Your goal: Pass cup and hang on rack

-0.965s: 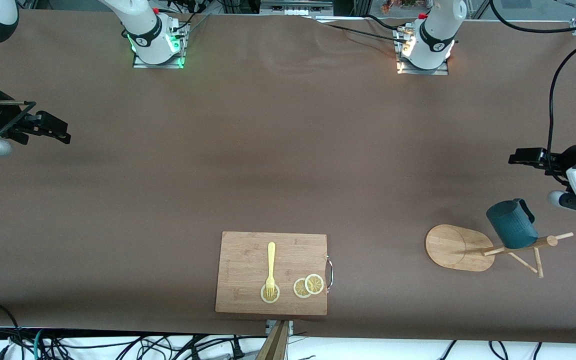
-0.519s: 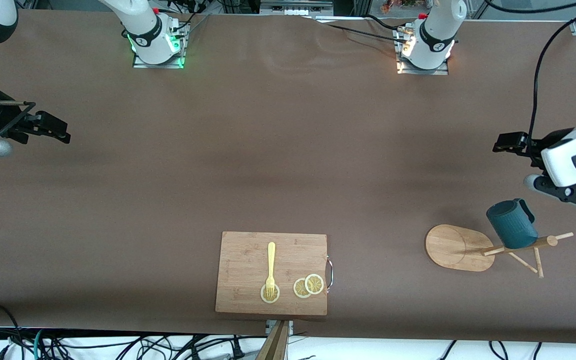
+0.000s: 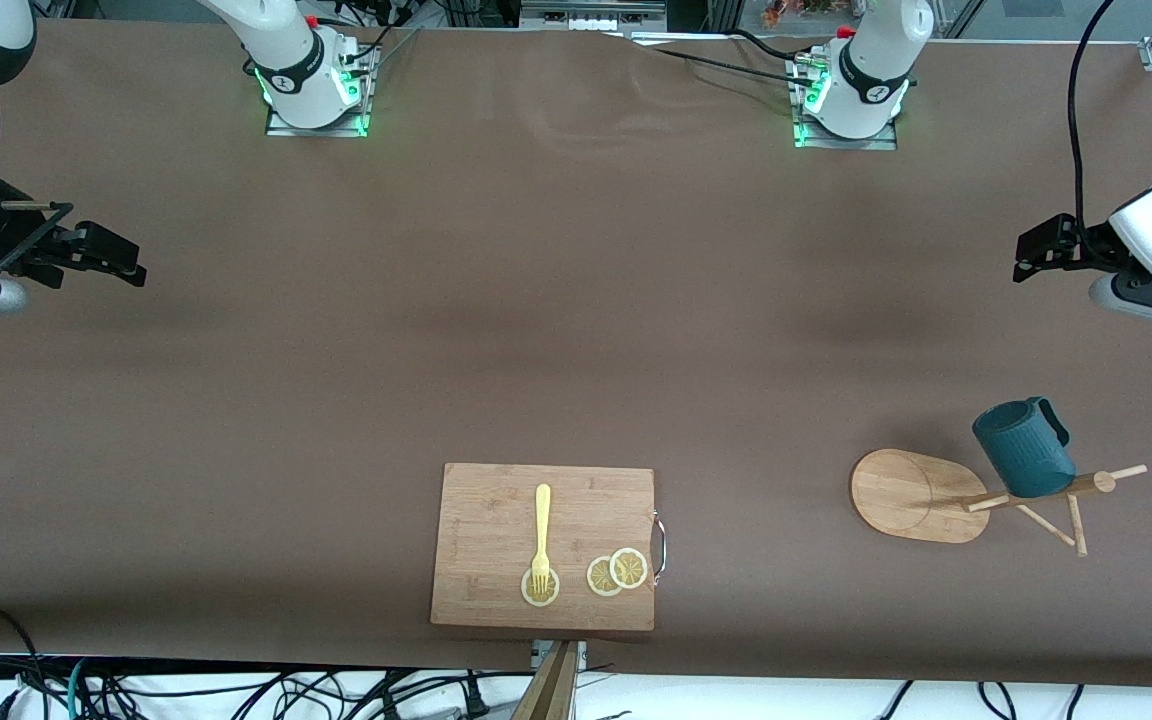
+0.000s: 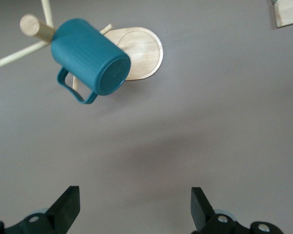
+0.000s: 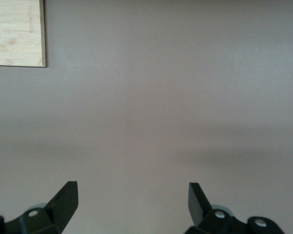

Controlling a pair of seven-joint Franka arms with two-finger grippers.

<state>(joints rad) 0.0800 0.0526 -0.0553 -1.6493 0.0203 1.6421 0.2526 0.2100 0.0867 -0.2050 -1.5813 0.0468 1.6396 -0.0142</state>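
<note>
The dark teal ribbed cup [image 3: 1023,449] hangs on a peg of the bamboo rack [image 3: 1026,495], bottom up, handle [image 3: 1053,418] to the side. The rack's oval base [image 3: 914,495] stands toward the left arm's end of the table. Both show in the left wrist view, cup [image 4: 90,63] and rack base [image 4: 140,51]. My left gripper [image 3: 1031,255] is open and empty, up over bare table at the left arm's end, apart from the cup; it also shows in its wrist view [image 4: 135,202]. My right gripper [image 3: 114,263] is open and empty, waiting over the right arm's end [image 5: 132,200].
A rectangular wooden cutting board [image 3: 496,520] lies near the front edge, carrying a yellow fork [image 3: 541,535] and lemon slices [image 3: 617,571]. Its corner shows in the right wrist view [image 5: 17,31]. Brown table cloth covers everything else.
My left gripper has drawn up and away from the cup and rack, toward the arm bases and the table's end. The cup stays on the peg. The right arm has not moved.
</note>
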